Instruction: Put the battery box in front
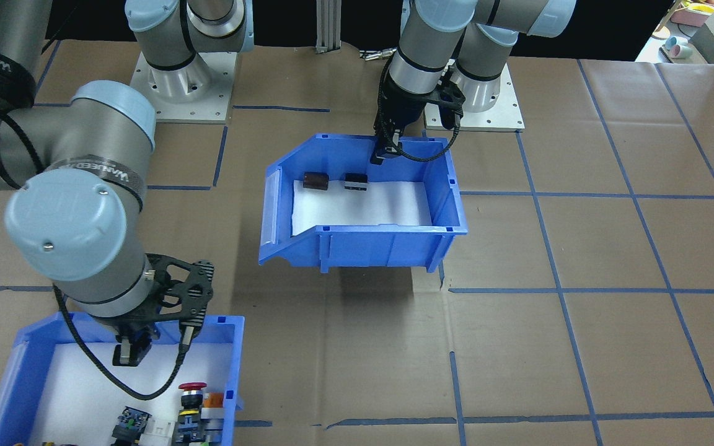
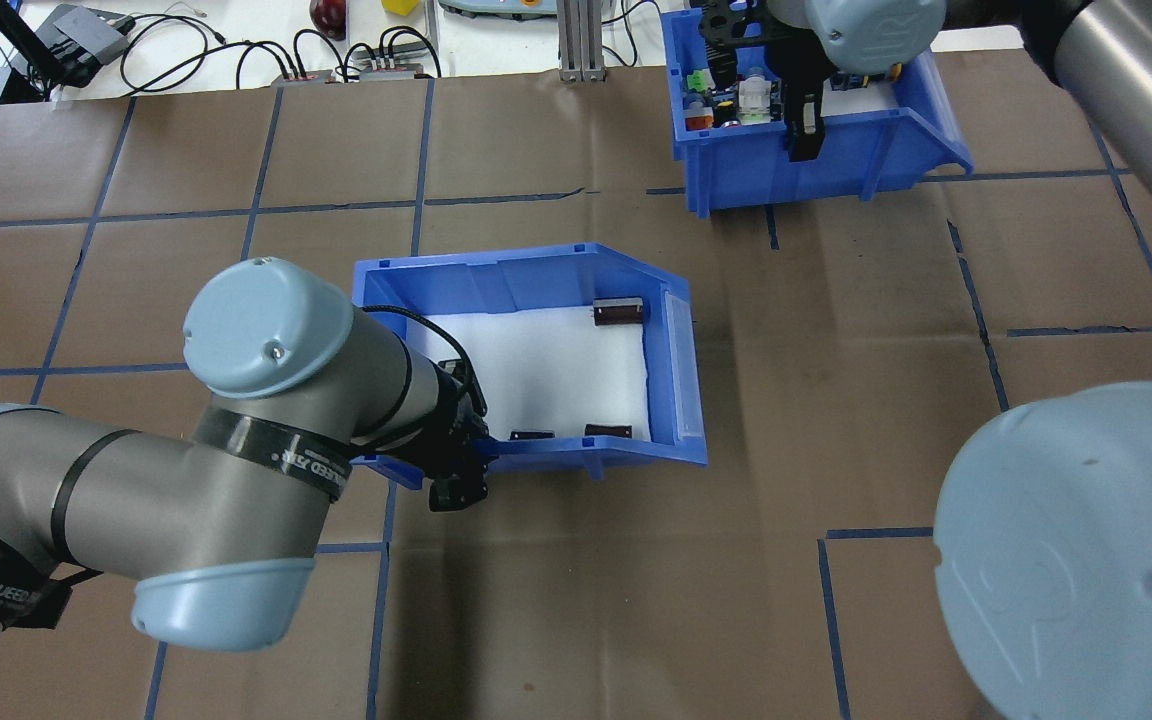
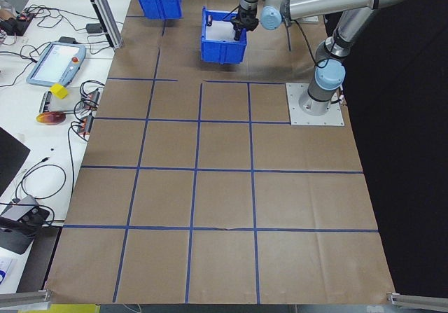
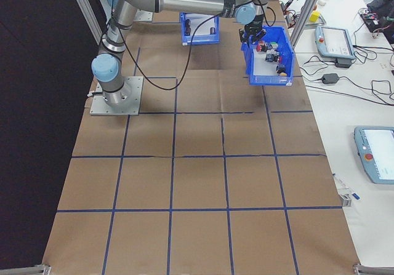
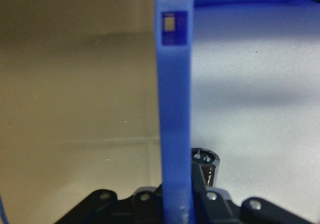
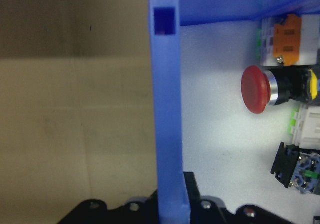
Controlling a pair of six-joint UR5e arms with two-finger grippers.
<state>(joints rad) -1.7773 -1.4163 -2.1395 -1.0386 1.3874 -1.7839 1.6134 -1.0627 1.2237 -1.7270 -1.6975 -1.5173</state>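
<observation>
1. Spreading wide under everything, the brown papered surface carries blue tape lines.
2. Battery box hangs just above mid-surface, shadow beneath, dark cylinders on its white liner.
3. Button bin hangs in the air near one edge.
4. Left gripper is clamped over the battery box's wall.
5. Right gripper pinches the button bin's wall.

2nd blue bin w/ red mushroom btn, brown paper table.
</observation>
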